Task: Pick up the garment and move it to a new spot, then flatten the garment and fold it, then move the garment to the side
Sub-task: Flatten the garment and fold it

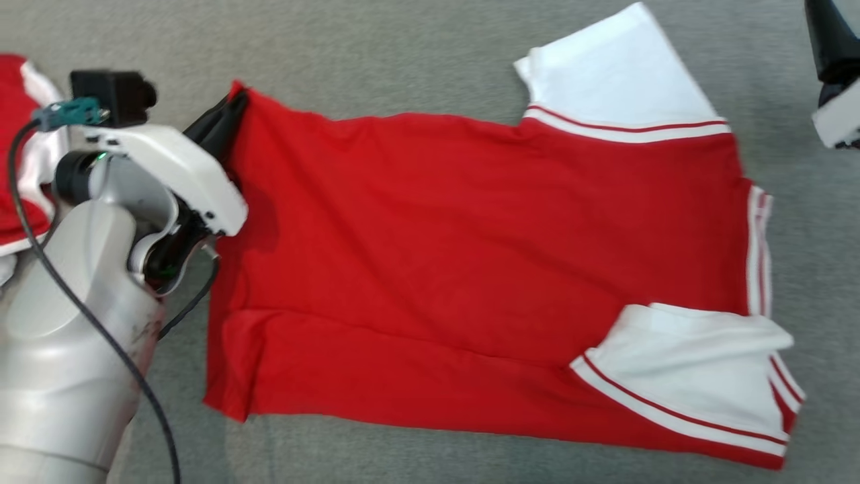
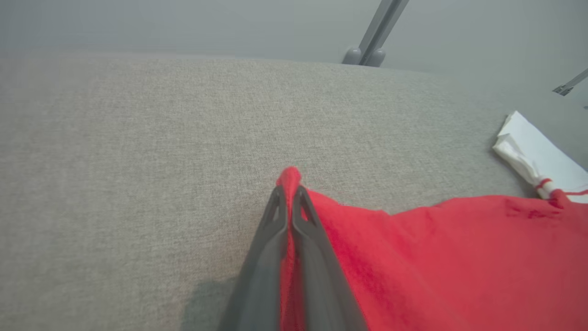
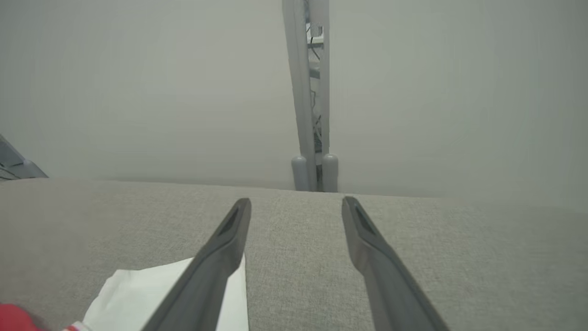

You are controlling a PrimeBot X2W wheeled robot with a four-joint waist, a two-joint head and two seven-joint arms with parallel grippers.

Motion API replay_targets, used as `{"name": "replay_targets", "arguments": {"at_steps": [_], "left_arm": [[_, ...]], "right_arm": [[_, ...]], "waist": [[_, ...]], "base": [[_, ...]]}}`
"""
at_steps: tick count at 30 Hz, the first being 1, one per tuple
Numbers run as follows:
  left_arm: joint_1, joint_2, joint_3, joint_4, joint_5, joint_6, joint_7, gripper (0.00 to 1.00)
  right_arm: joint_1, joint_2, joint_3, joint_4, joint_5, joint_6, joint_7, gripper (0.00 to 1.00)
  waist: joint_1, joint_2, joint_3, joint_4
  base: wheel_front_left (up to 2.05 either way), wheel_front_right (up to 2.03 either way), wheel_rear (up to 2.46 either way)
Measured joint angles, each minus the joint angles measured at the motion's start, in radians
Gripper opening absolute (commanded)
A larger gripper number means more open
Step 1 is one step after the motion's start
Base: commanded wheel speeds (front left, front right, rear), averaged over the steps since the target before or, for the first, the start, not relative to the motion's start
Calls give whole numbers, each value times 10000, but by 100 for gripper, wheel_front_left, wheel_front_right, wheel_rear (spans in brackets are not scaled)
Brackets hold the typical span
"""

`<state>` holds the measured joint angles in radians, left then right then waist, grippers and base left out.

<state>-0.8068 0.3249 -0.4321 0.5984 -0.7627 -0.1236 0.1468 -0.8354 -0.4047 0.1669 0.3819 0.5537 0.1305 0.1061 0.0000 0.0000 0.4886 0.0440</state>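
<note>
Note: the red-and-white fabric shirt (image 1: 470, 255) lies spread on the grey cloth surface (image 1: 403, 54); folding is not yet done. Your left tool (image 2: 288, 192) clenches its 10 o'clock corner; right tool (image 3: 296, 207) stands released

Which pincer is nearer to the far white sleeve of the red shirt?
Right. The right pincer hovers open beside that sleeve; the left pincer is shut on the hem corner at the shirt's opposite end.

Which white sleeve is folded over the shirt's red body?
The near sleeve at the head view's lower right: it lies on the red body, while the far sleeve sticks out onto the grey surface.
</note>
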Motion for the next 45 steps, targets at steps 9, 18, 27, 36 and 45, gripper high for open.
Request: {"name": "replay_targets", "arguments": {"at_steps": [9,18,27,36,45], "left_arm": [[-973,-679,-924,268,-148,-61,-502,0],[-1275,-483,-1801,349,-777,-61,-861,0],[-1285,251,-2171,-151,-1732,-63,-1302,0],[-575,1172,-2123,-1011,-2313,-63,-1342,0],[1438,2011,-1933,-2823,-2993,182,-1340,0]], "right_arm": [[-2016,-579,2757,2366,711,2,1064,100],[-2840,-1279,4792,2807,1904,4,1394,0],[-3277,-2117,5162,2029,3179,4,-222,0],[-2754,-2585,6015,694,3870,4,-662,0],[-48,-3469,5735,-2048,5288,2,-1103,0]], "waist": [[0,0,829,1167],[1,0,1127,1463],[0,0,833,1214],[0,0,335,765],[1,0,-164,376]], "base": [[0,0,0],[0,0,0],[0,0,0],[0,0,0],[0,0,0]]}}
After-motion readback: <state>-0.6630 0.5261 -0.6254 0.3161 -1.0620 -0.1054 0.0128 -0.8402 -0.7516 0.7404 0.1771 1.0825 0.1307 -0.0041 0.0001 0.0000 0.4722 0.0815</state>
